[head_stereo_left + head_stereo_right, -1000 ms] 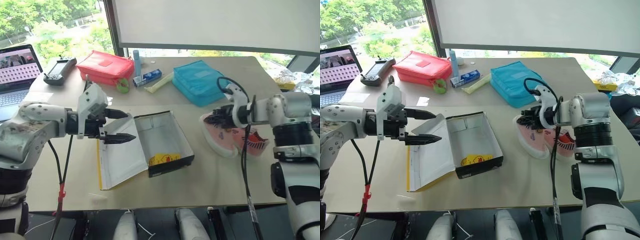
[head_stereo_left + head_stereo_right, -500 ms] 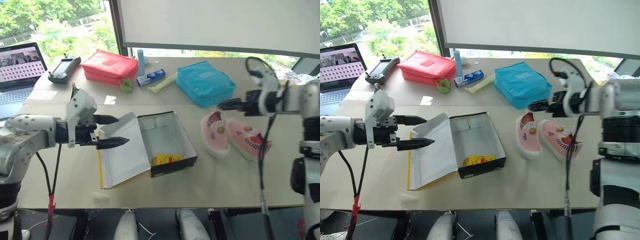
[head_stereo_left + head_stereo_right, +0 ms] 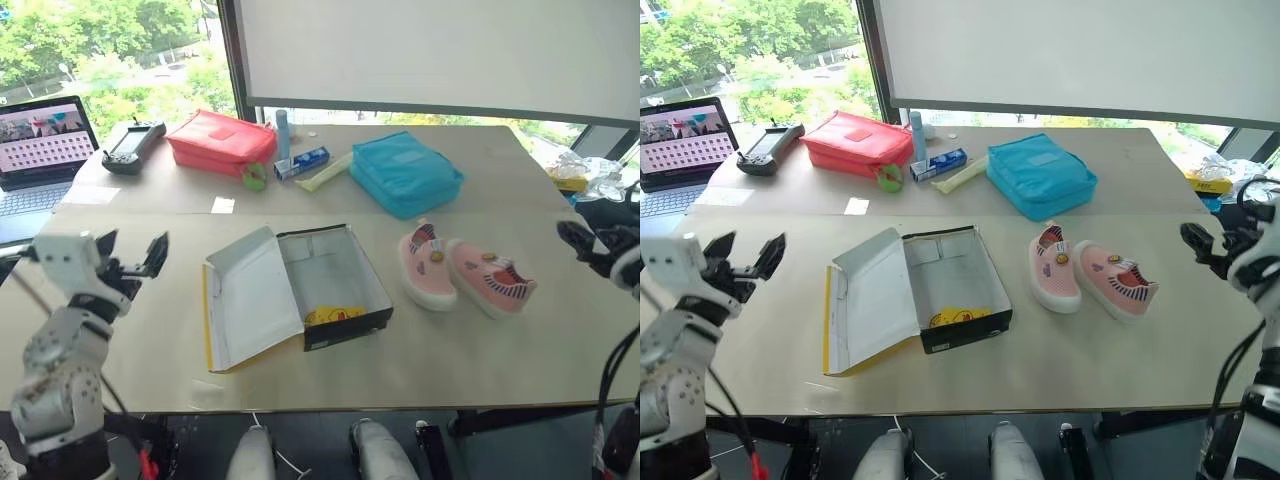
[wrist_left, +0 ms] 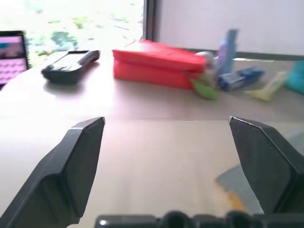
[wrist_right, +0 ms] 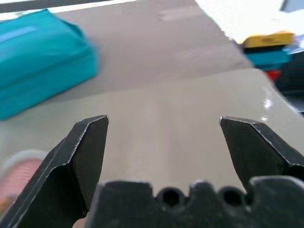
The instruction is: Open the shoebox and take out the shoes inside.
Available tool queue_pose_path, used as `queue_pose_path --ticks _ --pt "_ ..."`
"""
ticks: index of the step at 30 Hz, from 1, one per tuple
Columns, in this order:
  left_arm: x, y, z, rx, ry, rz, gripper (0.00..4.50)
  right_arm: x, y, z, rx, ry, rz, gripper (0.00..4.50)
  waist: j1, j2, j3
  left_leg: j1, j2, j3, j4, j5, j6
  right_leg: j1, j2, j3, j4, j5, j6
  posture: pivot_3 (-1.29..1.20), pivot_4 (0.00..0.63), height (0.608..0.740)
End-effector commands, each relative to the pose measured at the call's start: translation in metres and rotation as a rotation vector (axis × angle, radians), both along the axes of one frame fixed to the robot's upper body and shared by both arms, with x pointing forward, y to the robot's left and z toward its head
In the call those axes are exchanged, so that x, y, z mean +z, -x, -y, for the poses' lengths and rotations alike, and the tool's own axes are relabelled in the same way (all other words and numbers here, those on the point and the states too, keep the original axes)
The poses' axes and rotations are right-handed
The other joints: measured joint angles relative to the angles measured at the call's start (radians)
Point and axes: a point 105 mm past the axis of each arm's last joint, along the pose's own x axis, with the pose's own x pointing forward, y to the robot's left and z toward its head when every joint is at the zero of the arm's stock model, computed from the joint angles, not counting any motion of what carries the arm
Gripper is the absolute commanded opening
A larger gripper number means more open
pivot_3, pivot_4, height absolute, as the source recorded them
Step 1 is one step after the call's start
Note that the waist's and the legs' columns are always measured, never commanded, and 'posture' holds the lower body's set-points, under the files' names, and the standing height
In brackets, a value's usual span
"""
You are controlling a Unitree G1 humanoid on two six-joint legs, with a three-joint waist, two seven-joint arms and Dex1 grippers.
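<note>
- Black fingers of the left gripper (image 3: 743,257) are spread wide apart with nothing between them, hovering over the table's (image 3: 970,375) left edge, well clear of the box.
- Same deal on the other side: the right gripper (image 3: 1212,240) sits out by the table's right edge, fingers apart and empty (its wrist view has bare tabletop between the two pads).
- Moving inward, the shoebox (image 3: 955,290) sits around the middle of the table, open, with its yellow-edged lid (image 3: 872,305) flopped flat toward the left gripper and the white inside facing up.
- Inside the box I can see a bit of yellow paper with a cartoon print near the front wall, otherwise it's white.
- Both pink shoes (image 3: 1090,277) are out of the box, standing side by side on the table just to the right of it, white soles down, the left one's toe pointing toward the front edge, the right one's toward the back left. They're between the box and the right gripper, and touch neither.
- Further back: a turquoise pouch (image 3: 1040,175) behind the shoes, a red pouch (image 3: 855,142) behind the box on the left, and a blue tube (image 3: 916,132) and small blue carton (image 3: 937,164) between them.
- Far left corner has a laptop (image 3: 685,140) with its screen on, and a black controller (image 3: 768,147) next to it.
</note>
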Motion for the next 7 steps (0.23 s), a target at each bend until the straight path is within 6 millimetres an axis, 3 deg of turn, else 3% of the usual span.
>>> queue_pose_path --ticks 1,4,7 --pt "0.001 0.003 0.000 0.066 -0.056 0.047 4.50 -0.009 0.000 -0.007 -0.023 0.048 0.074 4.42 -0.007 0.000 0.000 0.000 0.000 0.000 0.000 0.000 0.000 0.000 0.000 0.000 -0.002 0.000 0.000 0.00 0.150 0.726" --pt "-0.024 0.004 0.006 0.069 -0.058 0.006 4.50 -0.039 0.000 -0.010 -0.063 0.112 0.061 4.42 -0.018 0.001 0.000 -0.002 -0.004 0.000 0.000 0.000 0.000 0.002 0.000 0.006 -0.008 0.001 0.000 0.00 0.150 0.726" --pt "-0.036 0.003 0.007 0.081 -0.095 -0.021 4.50 -0.051 0.001 -0.010 -0.099 0.147 0.061 4.42 -0.025 0.001 0.000 -0.001 -0.010 0.001 -0.001 0.000 0.000 0.002 0.000 0.016 -0.008 0.001 0.002 0.00 0.150 0.726"
